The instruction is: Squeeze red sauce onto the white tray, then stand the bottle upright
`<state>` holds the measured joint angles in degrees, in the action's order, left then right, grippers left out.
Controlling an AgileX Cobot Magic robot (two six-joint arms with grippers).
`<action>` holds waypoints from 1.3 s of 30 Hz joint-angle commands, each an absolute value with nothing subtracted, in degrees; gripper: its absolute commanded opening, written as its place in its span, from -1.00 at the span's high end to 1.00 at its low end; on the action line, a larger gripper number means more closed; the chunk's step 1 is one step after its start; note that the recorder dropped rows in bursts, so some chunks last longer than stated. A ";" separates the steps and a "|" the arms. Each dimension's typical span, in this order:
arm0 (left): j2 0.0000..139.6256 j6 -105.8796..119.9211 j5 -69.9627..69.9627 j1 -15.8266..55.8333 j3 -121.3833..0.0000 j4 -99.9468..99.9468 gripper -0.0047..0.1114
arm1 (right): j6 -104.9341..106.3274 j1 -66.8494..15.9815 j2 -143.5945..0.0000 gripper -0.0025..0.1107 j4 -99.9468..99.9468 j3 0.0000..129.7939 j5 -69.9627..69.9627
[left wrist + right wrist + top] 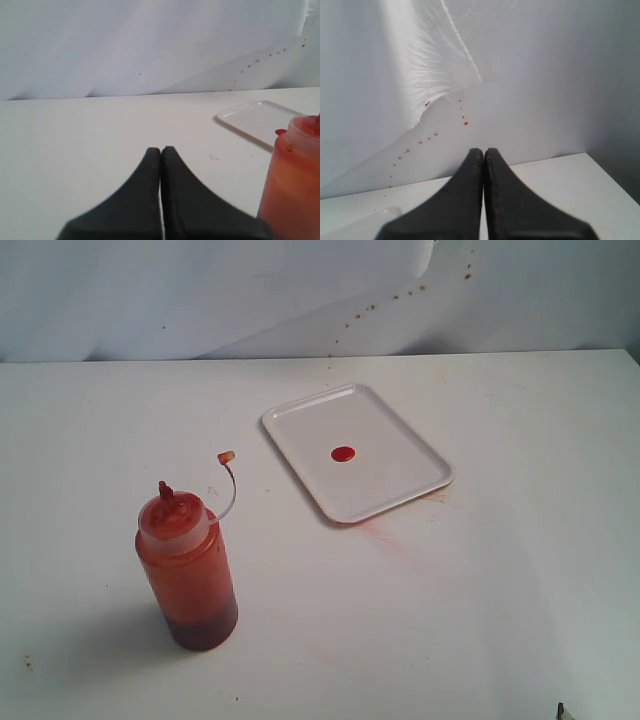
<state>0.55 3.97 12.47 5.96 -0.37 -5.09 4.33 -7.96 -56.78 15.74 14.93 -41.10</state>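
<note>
The bottle (187, 570) stands upright on the white table at the front left, its thin tethered cap (226, 457) sticking up beside the nozzle. Behind it to the right lies the white tray (400, 455) with a round dot of red sauce (343, 454) near its middle. In the left wrist view the bottle (292, 180) is close by at the edge, the white tray (255, 122) beyond it. My left gripper (161, 150) is shut on nothing, apart from the bottle. My right gripper (483, 151) is also shut and empty, facing the back wall.
A pinkish smear (385, 532) stains the table just in front of the tray. Small red splatter dots (400, 295) mark the white backdrop behind the table. A dark tip (562, 711) shows at the exterior view's bottom right edge.
</note>
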 commanded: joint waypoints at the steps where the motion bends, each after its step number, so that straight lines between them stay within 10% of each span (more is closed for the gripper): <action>1: 0.00 3.02 16.05 6.25 0.00 -3.73 0.92 | 4.45 -7.49 -56.45 0.96 15.80 14.52 -42.05; 39: 0.00 2.63 20.63 -8.48 0.00 -2.58 0.92 | 4.33 -7.49 -56.45 0.96 15.80 14.52 -42.05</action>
